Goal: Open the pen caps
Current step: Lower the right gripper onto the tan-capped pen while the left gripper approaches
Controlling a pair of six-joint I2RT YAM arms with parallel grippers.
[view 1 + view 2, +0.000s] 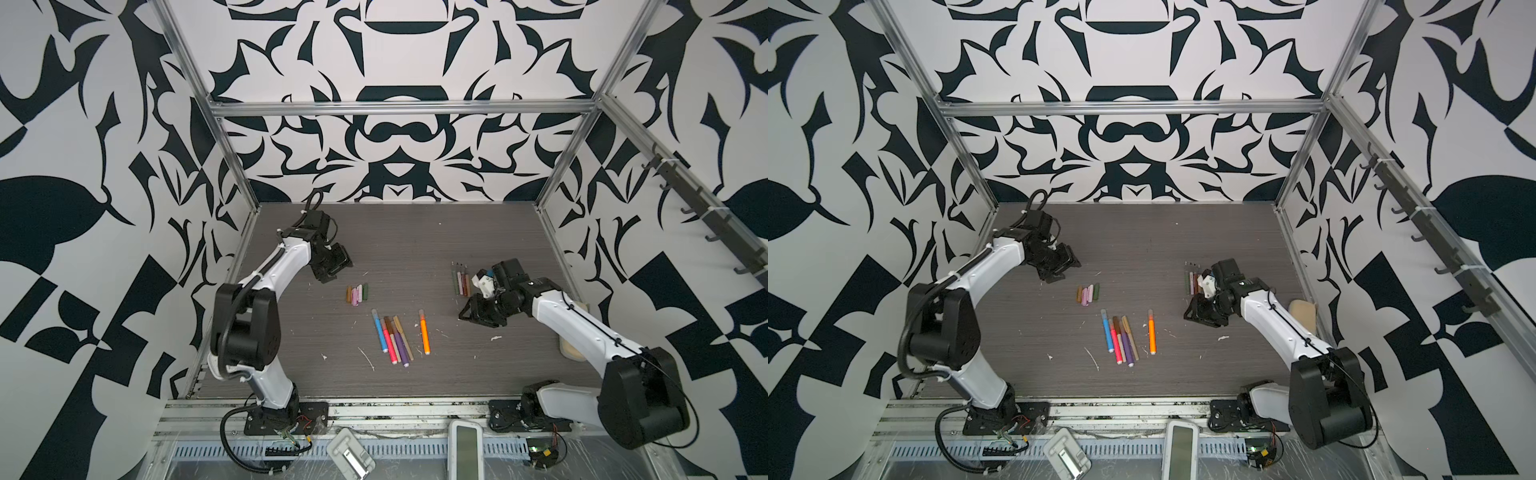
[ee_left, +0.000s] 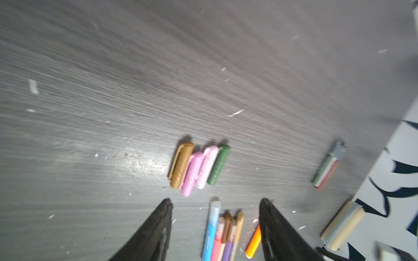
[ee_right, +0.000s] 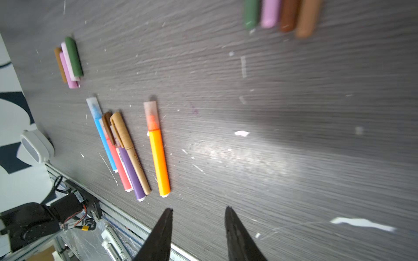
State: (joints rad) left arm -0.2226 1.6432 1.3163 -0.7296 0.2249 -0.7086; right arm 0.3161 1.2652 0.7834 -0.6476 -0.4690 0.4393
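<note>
Grey wood-grain laminate tabletop [image 1: 415,237], scuffed and dotted with white scraps [image 1: 496,338], spreads across the cell floor. At the far left the left gripper [image 2: 216,200] hangs with its black tapered fingers spread wide and empty. At the right the right gripper [image 3: 199,208] shows a narrower gap, also holding nothing. Slim capped pens [image 1: 392,338] in blue, pink-red, purple, brown and gold lie touching in a fan near the centre. A smooth orange pen [image 1: 424,332] with a translucent cap lies just right of them, apart. Four uncapped pens [image 1: 460,280] lie in a row beside the right gripper. Four stubby ribbed caps [image 1: 358,294], brown, pink, pale pink and green, lie touching, just beyond the fan.
</note>
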